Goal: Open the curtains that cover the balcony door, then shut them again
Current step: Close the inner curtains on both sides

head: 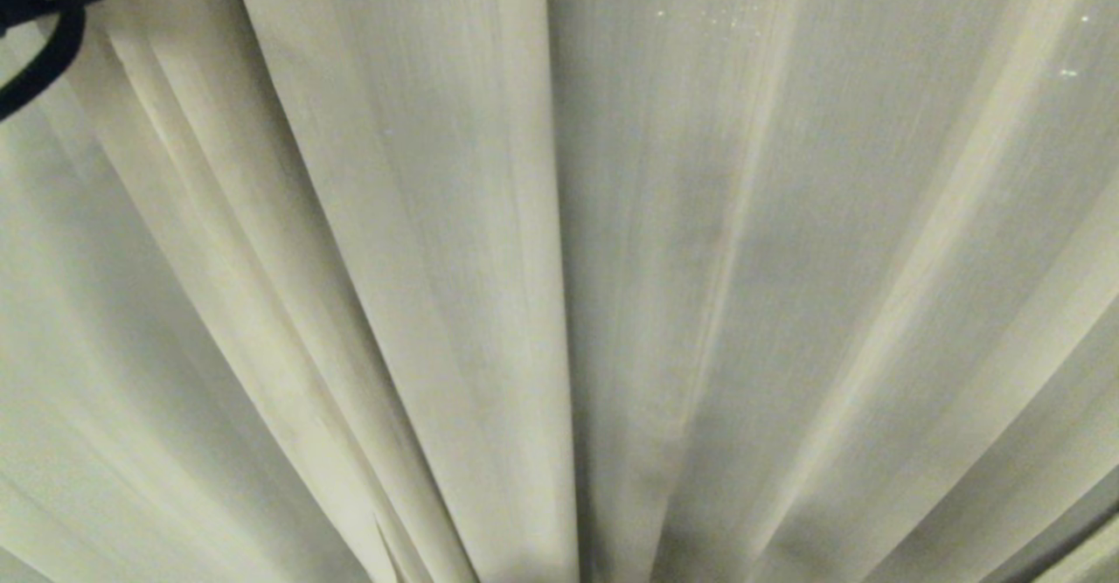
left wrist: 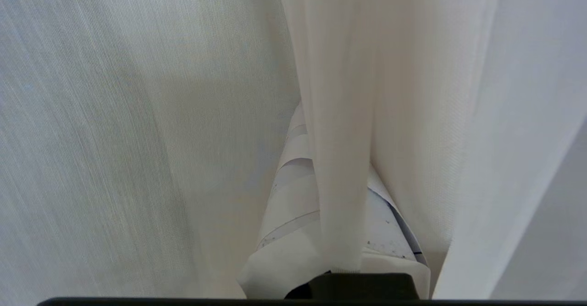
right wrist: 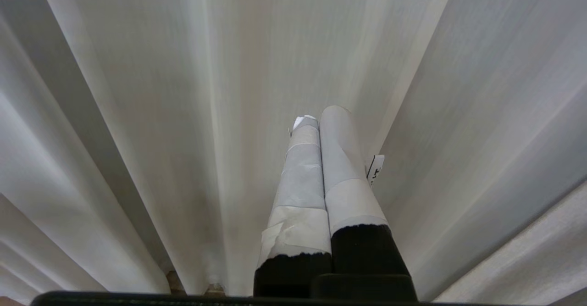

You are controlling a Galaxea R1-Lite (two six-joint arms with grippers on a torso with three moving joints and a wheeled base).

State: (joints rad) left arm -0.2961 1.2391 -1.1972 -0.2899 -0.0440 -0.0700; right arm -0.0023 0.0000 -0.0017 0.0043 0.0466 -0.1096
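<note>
The cream pleated curtains (head: 559, 268) hang drawn together and fill the head view. The balcony door is hidden behind them. In the left wrist view my left gripper (left wrist: 337, 159) is shut on a narrow vertical fold of curtain (left wrist: 341, 196), which runs between its two white-taped fingers (left wrist: 289, 205). Only a dark part of the left arm (head: 39, 6) shows in the head view, at the top left corner. My right gripper (right wrist: 318, 115) is shut with its taped fingers pressed together and nothing between them, and it points at the curtains (right wrist: 183, 113) without touching them.
Fabric surrounds the left gripper on all sides. A small white label (right wrist: 375, 168) sticks out from one right finger. A sliver of brownish floor (right wrist: 174, 283) shows under the curtain hem.
</note>
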